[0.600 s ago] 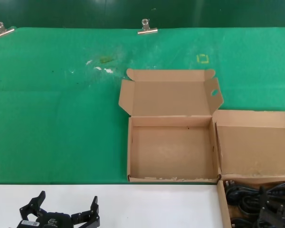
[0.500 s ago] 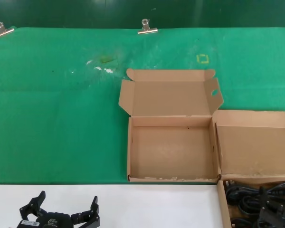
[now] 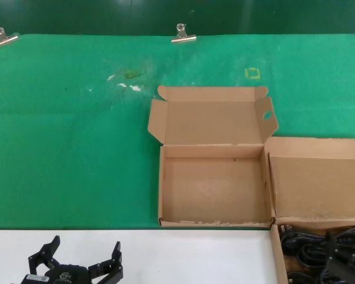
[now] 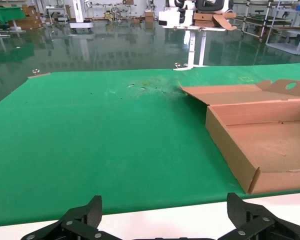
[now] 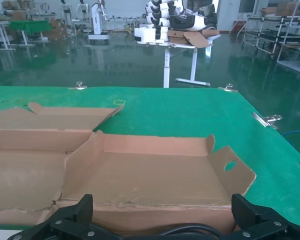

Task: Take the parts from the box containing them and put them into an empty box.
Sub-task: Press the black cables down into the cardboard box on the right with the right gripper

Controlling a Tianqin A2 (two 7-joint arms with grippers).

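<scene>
Thin black looped power cables (image 3: 310,248) lie bundled in the shallow brown cardboard box (image 3: 276,255) at the near right corner of the head view, only part of which is in frame; its lid panel (image 3: 316,180) lies folded back flat on the green mat (image 3: 71,154). In the right wrist view that lid shows a side flap with a small hole, so the lid is not entirely plain. The right gripper (image 3: 343,267), black, hovers above this box directly over the cable bundle; the right wrist view shows its two finger tips (image 5: 72,212) spread wide apart with a black cable loop (image 5: 190,230) arching between them, and contact with the cable cannot be judged. Just to the left, touching the side of the first box, sits the second shallow brown cardboard box (image 3: 161,189), its tray bare inside, lid (image 3: 213,121) standing open toward the far side with rounded side flaps, the right flap pierced by a small round hole (image 3: 266,115). The left gripper (image 3: 76,266), black, hovers low over the white table strip (image 3: 195,254) at the near left, well apart from both boxes, fingers (image 4: 85,215) splayed wide and holding nothing. Farther out on the mat: pale smudges (image 3: 127,83), a small yellow square marking (image 3: 252,73), and two metal binder clips (image 3: 183,34) at the far edge.
</scene>
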